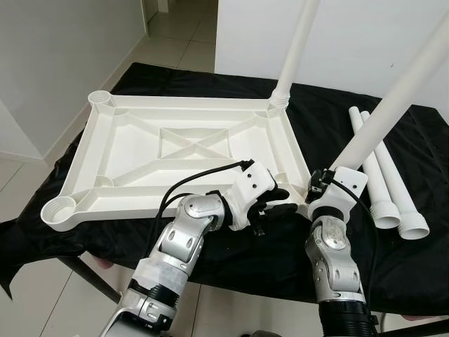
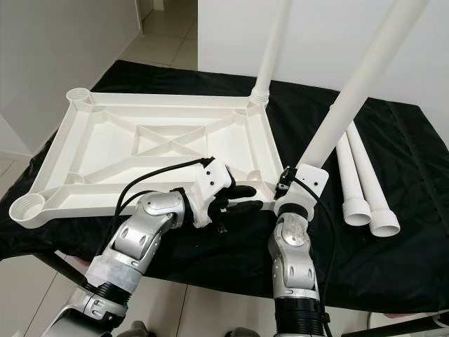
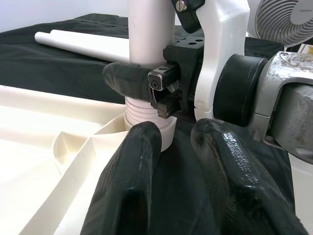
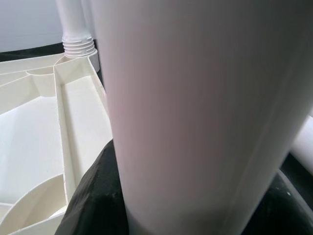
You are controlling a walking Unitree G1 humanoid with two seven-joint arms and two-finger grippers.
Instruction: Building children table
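Upturned white tabletop (image 1: 140, 151), two legs (image 1: 393, 102) upright, two flat.

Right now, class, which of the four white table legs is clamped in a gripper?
The slanted leg at the tabletop's near right corner, in the right gripper; one stands installed, two lie loose.

tabletop (image 1: 133, 151) on cloth (image 1: 421, 267) | 2 loose legs (image 1: 382, 182) right

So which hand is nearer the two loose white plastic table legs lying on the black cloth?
Right. The right hand, gripping a tilted white leg, sits just beside the two loose white plastic table legs. The left hand is further off, by the white tabletop.
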